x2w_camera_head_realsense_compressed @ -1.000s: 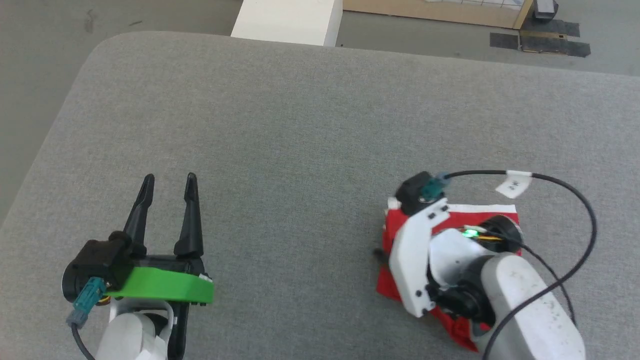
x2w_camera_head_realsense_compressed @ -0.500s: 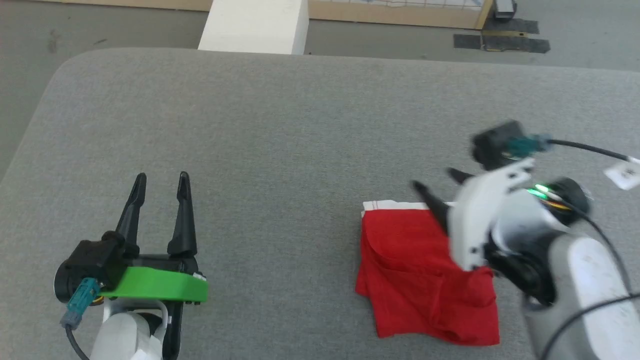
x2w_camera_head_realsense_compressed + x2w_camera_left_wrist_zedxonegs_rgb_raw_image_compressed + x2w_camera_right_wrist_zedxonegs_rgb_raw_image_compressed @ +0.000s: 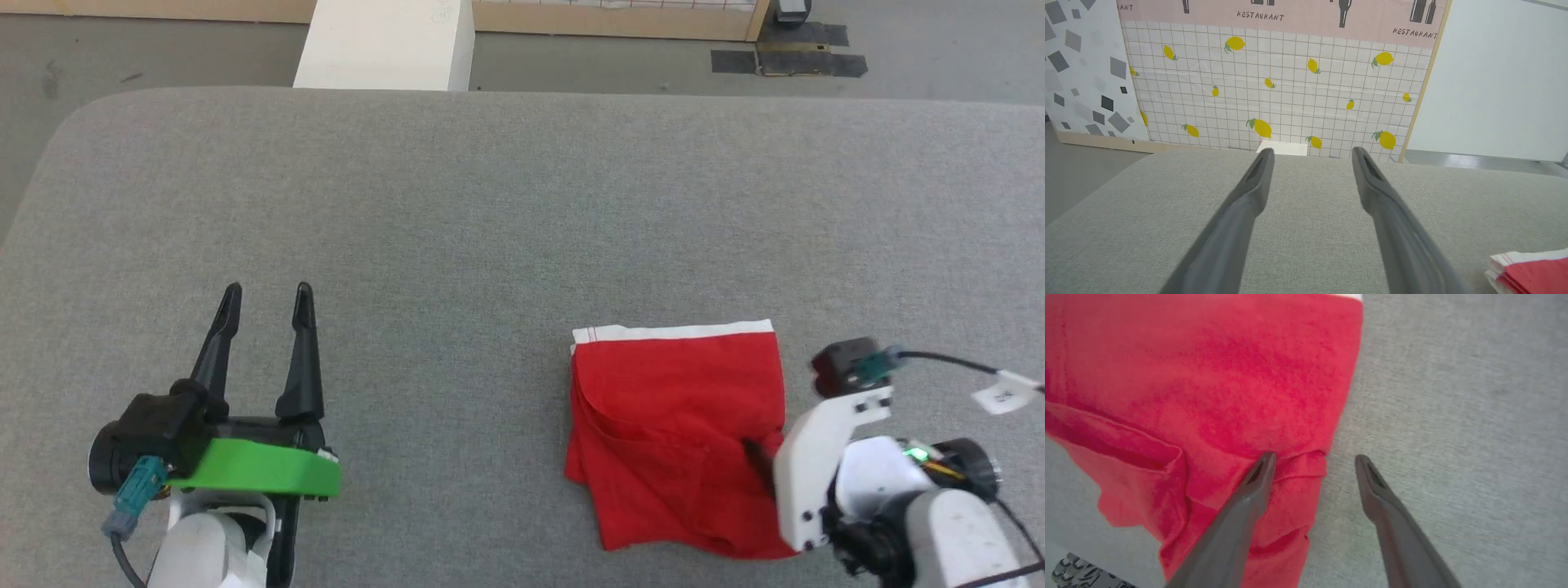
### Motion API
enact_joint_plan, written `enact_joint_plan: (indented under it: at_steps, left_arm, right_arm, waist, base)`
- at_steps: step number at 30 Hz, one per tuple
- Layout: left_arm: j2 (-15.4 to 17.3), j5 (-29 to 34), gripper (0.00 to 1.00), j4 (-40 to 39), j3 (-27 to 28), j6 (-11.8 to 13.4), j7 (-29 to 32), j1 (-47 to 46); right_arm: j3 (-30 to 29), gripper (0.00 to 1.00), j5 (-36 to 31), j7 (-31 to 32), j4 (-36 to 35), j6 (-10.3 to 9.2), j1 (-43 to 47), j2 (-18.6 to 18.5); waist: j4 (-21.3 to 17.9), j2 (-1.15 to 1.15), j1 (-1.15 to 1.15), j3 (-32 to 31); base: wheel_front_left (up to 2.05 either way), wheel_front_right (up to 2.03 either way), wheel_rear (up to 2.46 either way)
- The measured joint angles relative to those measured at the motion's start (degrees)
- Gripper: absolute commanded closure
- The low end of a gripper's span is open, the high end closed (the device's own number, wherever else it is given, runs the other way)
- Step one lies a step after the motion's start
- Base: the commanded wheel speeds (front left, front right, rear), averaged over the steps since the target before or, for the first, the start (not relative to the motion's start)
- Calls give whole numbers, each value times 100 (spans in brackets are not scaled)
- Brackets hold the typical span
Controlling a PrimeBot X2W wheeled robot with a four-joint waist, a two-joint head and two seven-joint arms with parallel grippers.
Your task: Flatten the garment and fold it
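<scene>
Red garment (image 3: pixel 673 433), folded roughly square, white hem band, thin creased cloth, on grey woven table (image 3: pixel 490 204), near-right. My right gripper (image 3: pixel 1312 461) there too, spread wide, empty; left gripper (image 3: pixel 268 294) wide, table's near-left.

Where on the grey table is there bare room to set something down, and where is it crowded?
Free: the table along its far half, and the stretch between the left gripper and the garment. Crowded: the near right, where the right gripper hangs over the garment's edge.
</scene>
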Motion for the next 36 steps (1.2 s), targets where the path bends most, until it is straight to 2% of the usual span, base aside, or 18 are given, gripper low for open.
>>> enact_joint_plan:
  at_steps: [8,9,10,16,21,22,25,29,36]
  left_arm:
    - [-3,53,0,16,-4,-1,0,0]
    - [-4,53,0,22,-1,-1,0,0]
    - [-7,59,0,25,9,-1,0,1]
    - [-7,59,0,-21,143,3,0,44]
    - [18,58,0,-185,313,57,-3,168]
    - [54,58,0,-256,354,71,-4,177]
    - [115,62,0,-323,322,69,-3,156]
    - [210,97,0,-446,210,43,62,-29]
    - [434,130,0,-851,158,18,320,-354]
  right_arm:
    - [355,0,23,-191,632,0,-82,-15]
    - [355,31,44,-192,684,0,-124,-15]
    - [380,100,113,-227,793,0,-222,-56]
    - [620,100,355,-196,715,2,-381,-363]
    - [1068,100,569,60,234,1,-766,-1067]
    - [1287,100,692,220,19,1,-1098,-1474]
    - [1386,100,843,307,-49,1,-1399,-1891]
    - [1316,100,906,341,-11,1,-1780,-2415]
    - [940,100,875,68,410,2,-2236,-3067]
  waist:
    - [58,0,0,16]
    - [60,0,0,11]
    - [51,0,0,0]
    - [-102,0,0,-10]
    - [-453,0,0,14]
    - [-753,0,0,59]
    - [-1081,0,0,131]
    - [-1483,0,0,289]
    - [-1849,0,0,856]
  base:
    - [0,0,0]
    - [0,0,0]
    - [0,0,0]
    - [0,0,0]
    - [0,0,0]
    - [0,0,0]
    - [0,0,0]
    - [0,0,0]
    - [0,0,0]
